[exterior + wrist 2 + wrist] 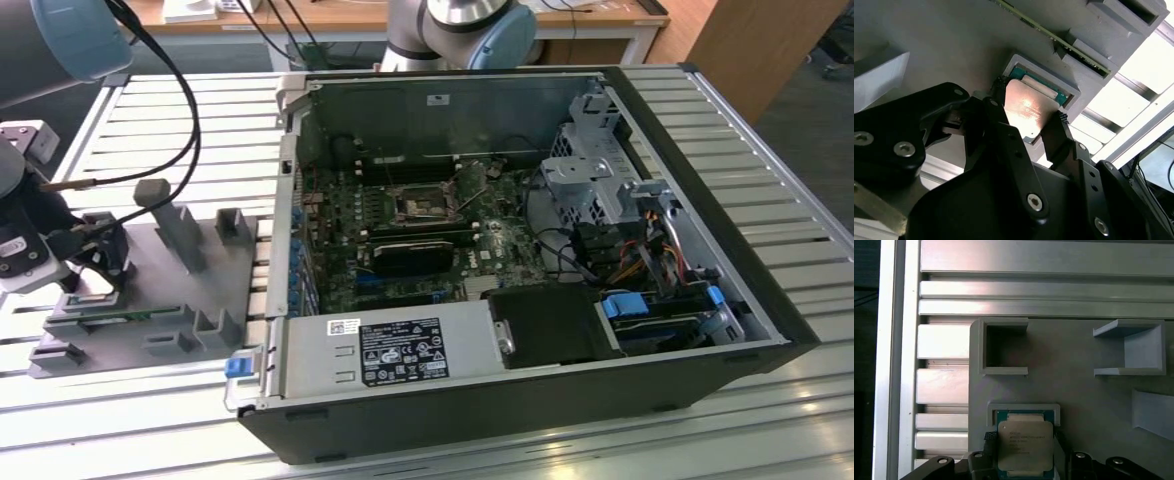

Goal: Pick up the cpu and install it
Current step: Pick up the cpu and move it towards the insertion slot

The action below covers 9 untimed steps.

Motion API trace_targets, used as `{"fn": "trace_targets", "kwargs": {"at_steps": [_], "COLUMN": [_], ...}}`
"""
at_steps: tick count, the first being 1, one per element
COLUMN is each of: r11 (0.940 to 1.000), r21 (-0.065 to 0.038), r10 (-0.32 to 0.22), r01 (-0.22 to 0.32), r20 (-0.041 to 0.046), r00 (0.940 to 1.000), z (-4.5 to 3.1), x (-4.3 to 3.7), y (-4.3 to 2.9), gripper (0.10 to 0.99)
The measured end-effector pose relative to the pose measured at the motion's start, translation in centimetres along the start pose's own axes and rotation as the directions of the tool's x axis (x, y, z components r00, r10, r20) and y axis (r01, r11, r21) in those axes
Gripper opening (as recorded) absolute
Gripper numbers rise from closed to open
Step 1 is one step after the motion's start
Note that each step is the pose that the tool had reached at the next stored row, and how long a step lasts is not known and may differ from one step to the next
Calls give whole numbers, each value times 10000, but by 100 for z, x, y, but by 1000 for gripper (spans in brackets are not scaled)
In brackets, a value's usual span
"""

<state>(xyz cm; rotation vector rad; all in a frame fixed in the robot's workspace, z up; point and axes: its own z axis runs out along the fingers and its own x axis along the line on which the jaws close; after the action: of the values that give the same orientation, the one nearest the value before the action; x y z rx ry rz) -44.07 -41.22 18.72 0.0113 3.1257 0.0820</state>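
Barely begun — clamps the cpu (1024,442) between narrowed gripper (1030,104) fingers (1058,137), not yet lifted from its fixture tray (1079,390) pocket; leaves carry to the computer case (534,400) and install undone.

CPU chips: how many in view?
1. The cpu sits in a recess of the grey tray, in both wrist views. Another could be hidden inside the computer case.

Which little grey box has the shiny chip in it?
The framed pocket closest to the gripper holds the cpu, with the jaws shut on its two sides. The square pocket and the open bracket beyond it are empty.
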Motion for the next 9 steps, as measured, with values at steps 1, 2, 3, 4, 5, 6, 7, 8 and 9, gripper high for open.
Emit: {"fn": "trace_targets", "kwargs": {"at_steps": [1,2,3,4,5,6,7,8,9], "r11": [10000,10000,10000,10000,10000,10000,10000,10000,10000], "r21": [-5,-7,-7,-8,-7,-7,-8,-8,-7], "r10": [0,0,0,0,0,0,0,0,0], "r01": [0,0,0,0,0,0,0,0,0], "r20": [0,0,-1,-1,-5,-7,-6,-9,-12], "r00": [10000,10000,10000,10000,10000,10000,10000,10000,10000], "z": [-14,-28,-43,-58,-74,-85,-96,-114,-127], "x": [0,-1,-1,-1,-1,-1,-2,-2,-2], "y": [1,1,2,3,4,4,5,6,6], "gripper": [537,537,537,537,537,537,537,537,537]}}
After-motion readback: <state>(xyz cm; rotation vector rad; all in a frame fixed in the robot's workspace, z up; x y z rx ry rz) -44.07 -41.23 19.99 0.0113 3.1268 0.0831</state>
